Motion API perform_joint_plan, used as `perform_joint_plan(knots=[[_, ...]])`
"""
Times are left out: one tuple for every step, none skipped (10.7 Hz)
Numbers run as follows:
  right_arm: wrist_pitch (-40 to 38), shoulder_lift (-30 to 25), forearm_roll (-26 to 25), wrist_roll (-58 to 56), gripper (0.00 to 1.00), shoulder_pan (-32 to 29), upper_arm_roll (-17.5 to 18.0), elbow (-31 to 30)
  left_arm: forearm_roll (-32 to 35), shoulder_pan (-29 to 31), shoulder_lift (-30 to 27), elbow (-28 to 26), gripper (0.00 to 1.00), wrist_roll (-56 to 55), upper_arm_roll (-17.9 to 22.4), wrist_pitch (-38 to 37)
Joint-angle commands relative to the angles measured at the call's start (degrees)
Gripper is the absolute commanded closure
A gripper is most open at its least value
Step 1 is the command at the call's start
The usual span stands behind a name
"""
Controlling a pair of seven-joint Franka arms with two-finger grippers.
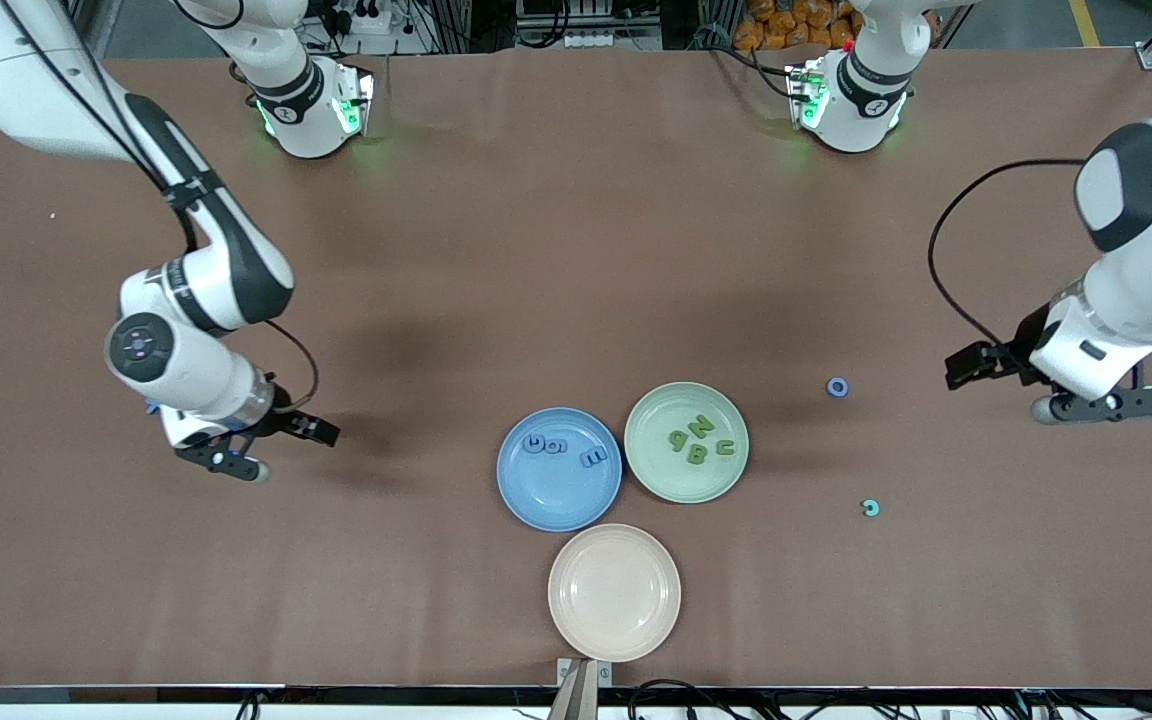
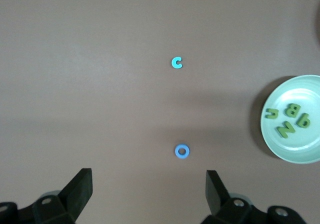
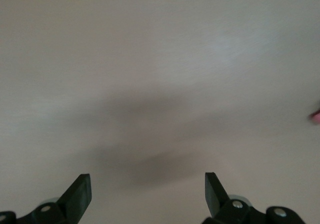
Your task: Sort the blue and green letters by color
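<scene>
Blue ring letter (image 1: 837, 387): lies on the bare table toward the left arm's end, well apart from the green plate (image 1: 686, 441) and a little farther from the front camera than it.
Teal C (image 1: 870, 507): also loose, nearer the front camera than the green plate, toward the same end.
Sorted pieces: green letters (image 1: 698, 440) on the green plate; blue letters (image 1: 558, 447) on the blue plate (image 1: 559, 468) just beside it; the pink plate (image 1: 614, 591) holds nothing.
Step in hand (judged): fetch the ring — centre the fingers over it, descend straight, close across its outer rim.
Left gripper (image 1: 1104, 405): fingers wide apart, holding nothing, over table near the ring.
Right gripper (image 1: 233, 463): fingers apart, empty — on the move well away from the plates.
</scene>
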Motion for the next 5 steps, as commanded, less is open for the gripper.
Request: perform_joint_plan(knots=[[0.2, -1.7, -0.3, -15.8, 0.0, -9.2, 0.6, -4.0, -1.3, -0.8, -1.1, 8.3, 0.0, -0.2, 0.7, -13.3], [0.2, -1.0, -0.3, -21.2, 0.0, -12.1, 0.6, -4.1, -1.3, -0.8, -1.1, 10.3, 0.0, 0.3, 0.4, -16.5], [0.2, -0.3, -0.3, -26.0, 0.0, -15.0, 0.5, -4.1, -1.3, -0.8, -1.3, 11.7, 0.0, 0.4, 0.4, -19.2], [0.2, 0.4, -0.3, -30.4, 0.0, -17.4, 0.4, -4.1, -1.4, -0.8, -1.7, 14.0, 0.0, 0.2, 0.4, -22.3], [0.4, 1.1, -0.4, -34.5, 0.0, -19.4, 0.0, -4.0, -1.4, -0.8, -1.9, 16.0, 0.0, 0.3, 0.4, -24.6]])
